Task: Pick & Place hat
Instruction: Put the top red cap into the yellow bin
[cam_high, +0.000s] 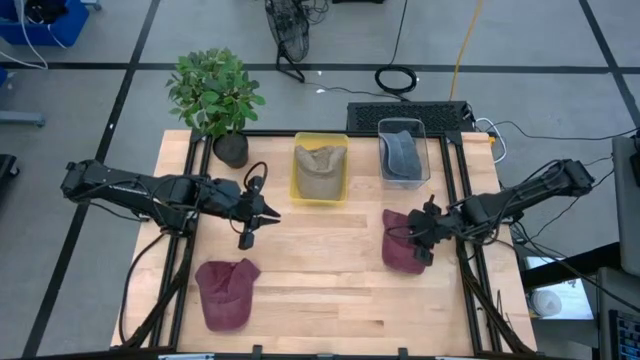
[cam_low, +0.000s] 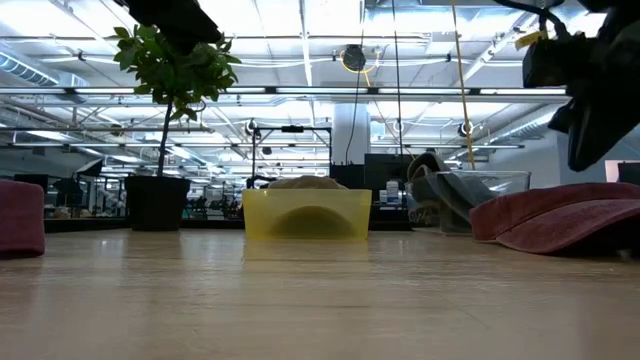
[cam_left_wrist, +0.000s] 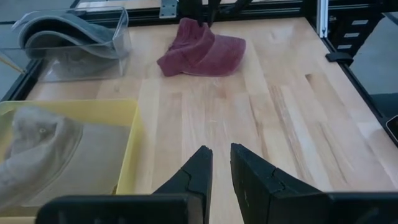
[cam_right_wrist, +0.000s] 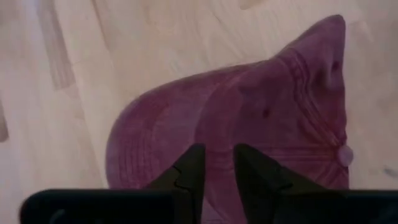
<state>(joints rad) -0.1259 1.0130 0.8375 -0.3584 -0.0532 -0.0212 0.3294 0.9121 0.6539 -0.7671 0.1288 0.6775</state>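
The right gripper (cam_right_wrist: 214, 163) is hanging directly over the maroon cap on the right side of the table (cam_high: 404, 246), its two fingers (cam_right_wrist: 189, 165) standing a narrow slot apart with nothing between them. They are not pinching the fabric, and I cannot tell whether the tips are touching the crown. That cap is lying flat on the wood, well clear of both bins.

The left gripper (cam_left_wrist: 219, 163) is hovering over bare boards near the middle of the table (cam_high: 330, 300), its fingers nearly together and empty. It is looking across at the same cap and seems to be waiting.

Farther out, a second maroon cap (cam_high: 225, 292) is sitting near the front left corner, untouched by either arm. At the back, the yellow bin (cam_high: 320, 170) is holding a tan hat (cam_high: 319, 168) and the clear bin (cam_high: 404, 150) a grey hat (cam_high: 402, 152).

I'd judge two hats are already put away and two are left. The one under the right arm looks like the current target, not yet gripped. Which bin it is meant for I cannot say.
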